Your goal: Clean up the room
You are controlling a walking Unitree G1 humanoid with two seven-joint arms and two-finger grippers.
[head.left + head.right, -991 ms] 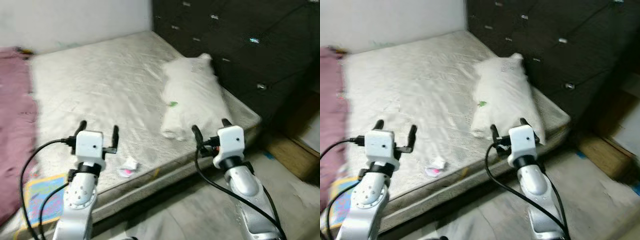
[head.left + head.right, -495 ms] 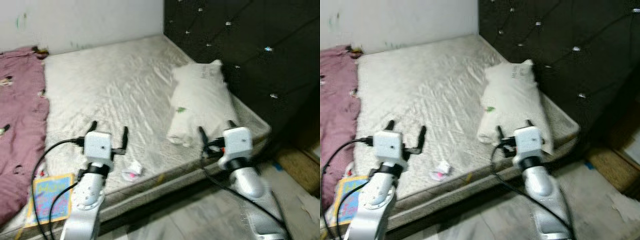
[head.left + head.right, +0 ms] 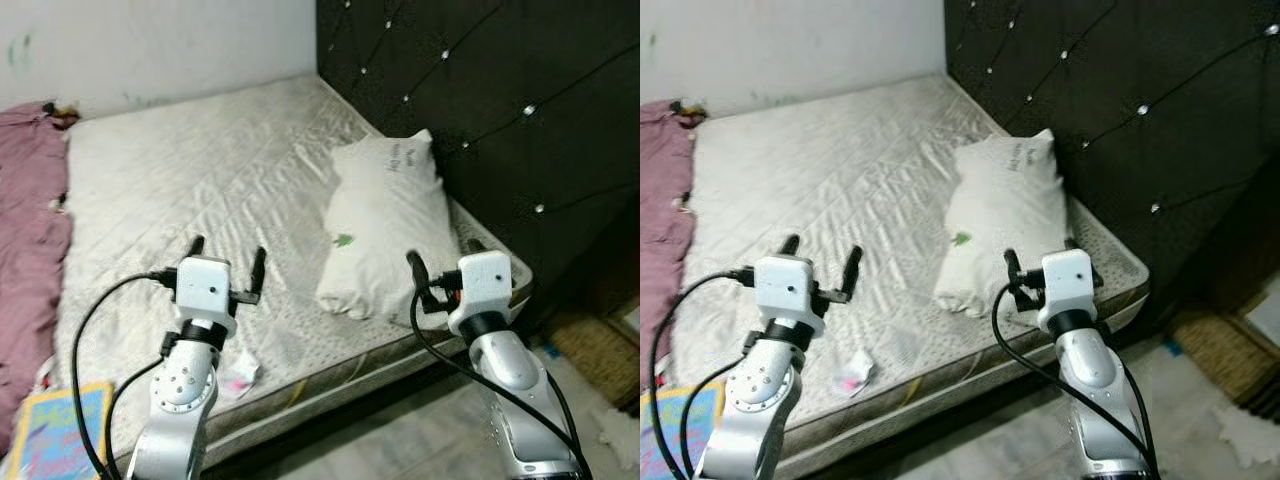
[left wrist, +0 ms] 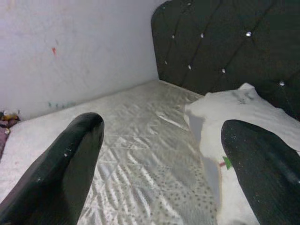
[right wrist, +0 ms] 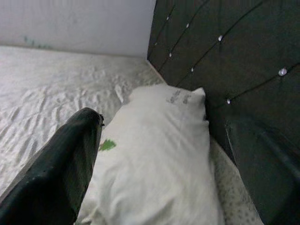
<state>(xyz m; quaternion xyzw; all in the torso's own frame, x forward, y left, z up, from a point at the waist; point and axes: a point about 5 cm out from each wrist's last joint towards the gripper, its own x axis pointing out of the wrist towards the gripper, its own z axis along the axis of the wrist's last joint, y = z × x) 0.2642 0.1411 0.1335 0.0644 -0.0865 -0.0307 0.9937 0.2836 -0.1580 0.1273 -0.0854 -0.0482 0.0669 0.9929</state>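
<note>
White pillow point(image 3: 385, 225) lies on the bed point(image 3: 180, 190) by the headboard point(image 3: 480, 100), long axis running away from us, just ahead of our right tool point(image 3: 441, 270); left tool point(image 3: 226, 262) farther off. Both tools spread wide, empty. Crumpled wrapper point(image 3: 241, 375) near bed edge.

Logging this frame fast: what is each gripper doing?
Left gripper: open, empty, above the mattress.
Right gripper: open, empty, beside the pillow.

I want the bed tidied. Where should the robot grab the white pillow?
Probably the pillow's near end, which overhangs toward the mattress edge just ahead of the open right gripper. Come straight forward from the bedside and pinch that soft, bunched corner.
</note>
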